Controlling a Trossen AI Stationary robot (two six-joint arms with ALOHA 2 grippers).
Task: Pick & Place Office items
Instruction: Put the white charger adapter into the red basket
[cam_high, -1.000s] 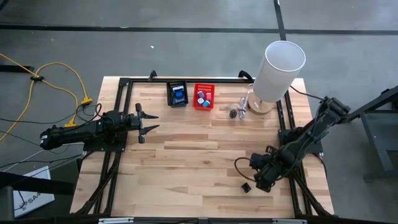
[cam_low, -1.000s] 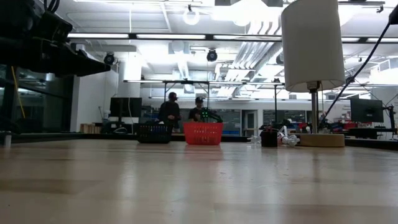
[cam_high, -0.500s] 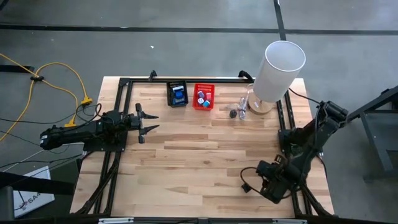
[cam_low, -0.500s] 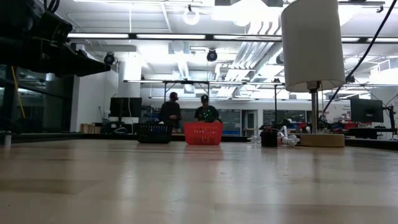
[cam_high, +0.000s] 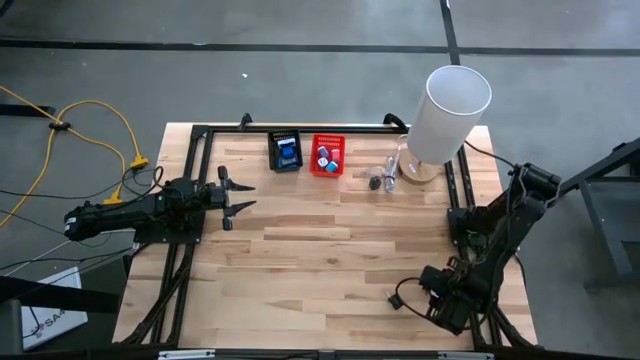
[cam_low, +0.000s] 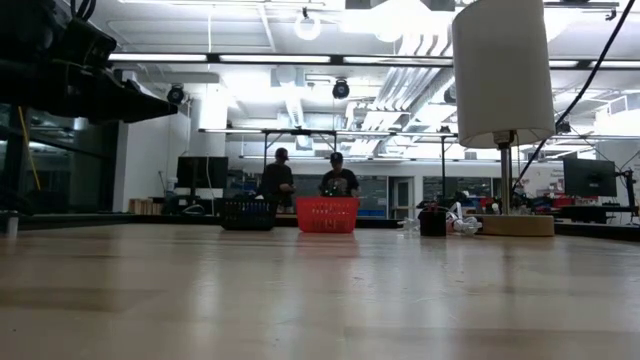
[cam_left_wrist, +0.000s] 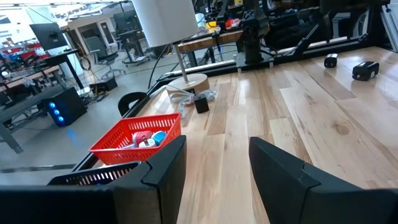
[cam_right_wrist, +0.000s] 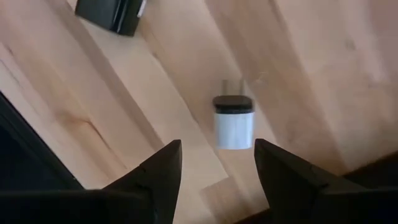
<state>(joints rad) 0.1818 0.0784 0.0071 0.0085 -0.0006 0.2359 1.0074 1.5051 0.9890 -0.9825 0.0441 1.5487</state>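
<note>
A small white plug with a black end and two prongs (cam_right_wrist: 234, 122) lies flat on the wooden table. My right gripper (cam_right_wrist: 217, 150) hangs over it, open, pointing down, one finger on either side and clear of it. In the high view this gripper (cam_high: 443, 300) is at the near right of the table. A black piece (cam_right_wrist: 115, 12) lies a little way off. More small items (cam_high: 382, 178) lie by the lamp base. My left gripper (cam_high: 238, 197) waits open and level at the table's left, with nothing between its fingers (cam_left_wrist: 168, 162).
A black mesh basket (cam_high: 285, 150) and a red one (cam_high: 327, 155) holding small pieces stand at the far edge. The tall white cylinder (cam_high: 447, 100) rises at the far right. A black frame (cam_high: 455, 190) borders the table. Bare wood lies in the middle. People stand in the room behind.
My right gripper has gone toward the table's near right corner and come down, rolling about its own axis as it went. It has stayed open.
</note>
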